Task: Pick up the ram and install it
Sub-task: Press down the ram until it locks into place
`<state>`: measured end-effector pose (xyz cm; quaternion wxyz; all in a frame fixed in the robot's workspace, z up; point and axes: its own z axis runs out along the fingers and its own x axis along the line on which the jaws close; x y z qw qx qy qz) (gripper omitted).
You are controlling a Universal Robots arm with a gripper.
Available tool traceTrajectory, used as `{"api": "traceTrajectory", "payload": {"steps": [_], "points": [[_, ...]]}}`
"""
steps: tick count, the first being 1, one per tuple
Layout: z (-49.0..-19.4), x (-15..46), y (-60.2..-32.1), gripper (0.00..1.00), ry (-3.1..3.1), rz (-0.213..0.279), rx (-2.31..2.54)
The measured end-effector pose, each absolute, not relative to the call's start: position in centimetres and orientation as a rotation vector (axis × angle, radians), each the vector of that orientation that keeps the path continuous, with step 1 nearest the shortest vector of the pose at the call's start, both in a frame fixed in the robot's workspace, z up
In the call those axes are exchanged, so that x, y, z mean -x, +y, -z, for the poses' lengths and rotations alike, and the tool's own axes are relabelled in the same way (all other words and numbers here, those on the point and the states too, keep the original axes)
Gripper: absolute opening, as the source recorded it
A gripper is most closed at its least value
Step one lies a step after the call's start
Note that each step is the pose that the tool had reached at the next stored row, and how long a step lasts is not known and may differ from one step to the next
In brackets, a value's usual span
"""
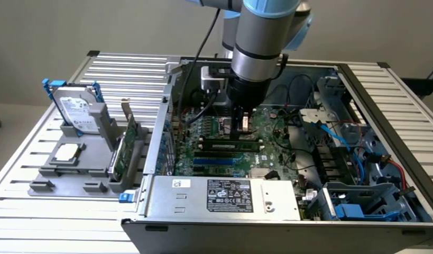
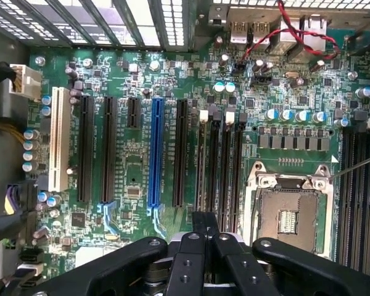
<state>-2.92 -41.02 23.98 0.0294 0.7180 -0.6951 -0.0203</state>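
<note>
Inside the opened computer case (image 1: 385,174), at the centre of the exterior view, the arm reaches straight down with its gripper (image 1: 242,127) just above the motherboard (image 1: 273,153). The claw is closed tight, its black fingers (image 2: 205,237) pressed together with no gap, and I cannot see anything clamped between them. The ram (image 1: 230,144) lies as a long green stick with dark chips directly beneath the fingertips, level and parallel to the neighbouring slots, which suggests it is already sitting in its slot; whether the fingertips actually touch its top edge I cannot tell. Closed fingers poised over the stick would suit pushing down rather than carrying. From the wrist view, the fingers point along the row of long black slots (image 2: 219,166) beside the bare processor socket (image 2: 290,213), lined up with them. At the exterior view's left, a grey holder (image 1: 75,169) on the slatted table (image 1: 125,69) keeps a hard drive (image 1: 79,111) and a wider green card (image 1: 128,143) upright, well apart from the gripper.
</note>
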Motion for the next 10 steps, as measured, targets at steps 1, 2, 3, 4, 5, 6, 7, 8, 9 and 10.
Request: {"api": "traceTrajectory", "payload": {"steps": [1, 2, 3, 4, 5, 6, 7, 8, 9, 10], "points": [[-23.79, 2.92, -40.96, 0.11, -2.145, 0.063, -2.214], [-23.62, 2.91, -40.89, 0.11, -2.146, 0.063, -2.213], [-23.5, 2.91, -40.81, 0.11, -2.147, 0.063, -2.212], [-23.44, 2.91, -40.75, 0.11, -2.149, 0.064, -2.21], [-23.41, 2.9, -40.72, 0.11, -2.15, 0.064, -2.21], [-23.41, 2.9, -40.73, 0.11, -2.151, 0.064, -2.209], [-23.4, 2.9, -40.73, 0.11, -2.151, 0.064, -2.208], [-23.38, 2.91, -40.72, 0.11, -2.152, 0.064, -2.207], [-23.34, 2.91, -40.72, 0.11, -2.153, 0.064, -2.207], [-23.31, 2.9, -40.72, 0.11, -2.153, 0.064, -2.207]]}}
